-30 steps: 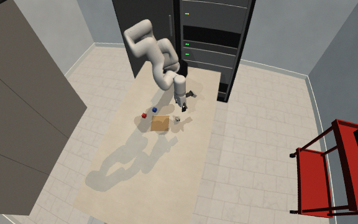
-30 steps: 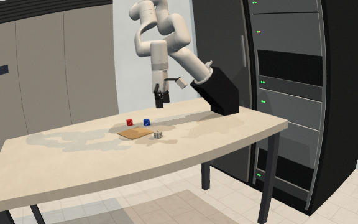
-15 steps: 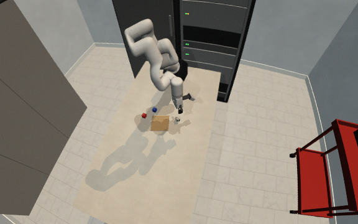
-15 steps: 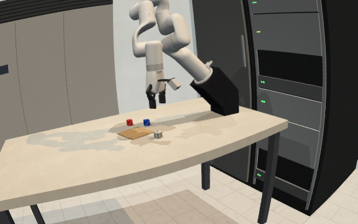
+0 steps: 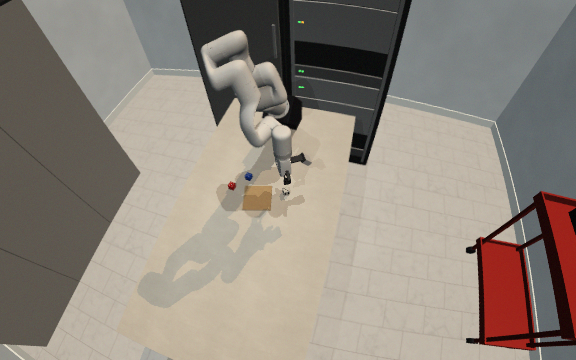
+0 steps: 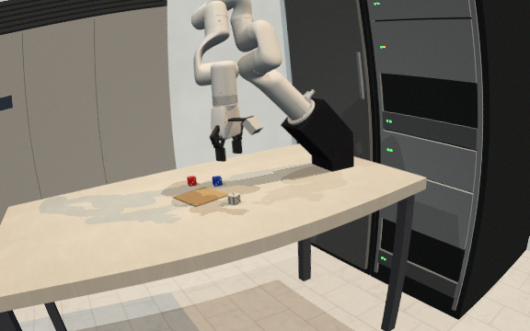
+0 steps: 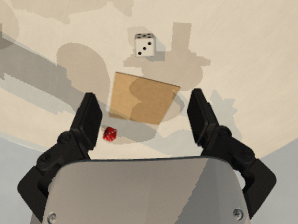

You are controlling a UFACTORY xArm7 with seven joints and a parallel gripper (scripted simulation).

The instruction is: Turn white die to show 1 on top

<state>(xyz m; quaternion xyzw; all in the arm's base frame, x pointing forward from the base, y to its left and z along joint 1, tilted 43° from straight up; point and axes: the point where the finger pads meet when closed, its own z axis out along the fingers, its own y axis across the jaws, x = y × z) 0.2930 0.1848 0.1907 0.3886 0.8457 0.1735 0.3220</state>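
The white die point(image 5: 286, 192) point(image 6: 234, 199) point(image 7: 145, 47) lies on the table beside the mat, clear of its edge. In the wrist view one of its faces shows three pips and a foreshortened face shows several. I cannot tell surely which number is on top. The orange-brown mat point(image 5: 257, 198) point(image 6: 198, 198) point(image 7: 122, 95) lies flat with no die on it. My gripper point(image 5: 287, 178) point(image 6: 228, 154) point(image 7: 143, 101) is open and empty, well above the table. The red die point(image 5: 232, 185) point(image 6: 191, 180) point(image 7: 110, 134) and the blue die point(image 5: 248, 176) point(image 6: 217, 180) lie apart, off the mat.
The table point(image 5: 248, 300) point(image 6: 132, 244) carries the arm's black base point(image 6: 334, 138) at its far end. A dark server rack point(image 5: 343, 55) point(image 6: 431, 101) stands behind that end. The arm's shadows fall across the mat and the table. The blue die is not visible in the wrist view.
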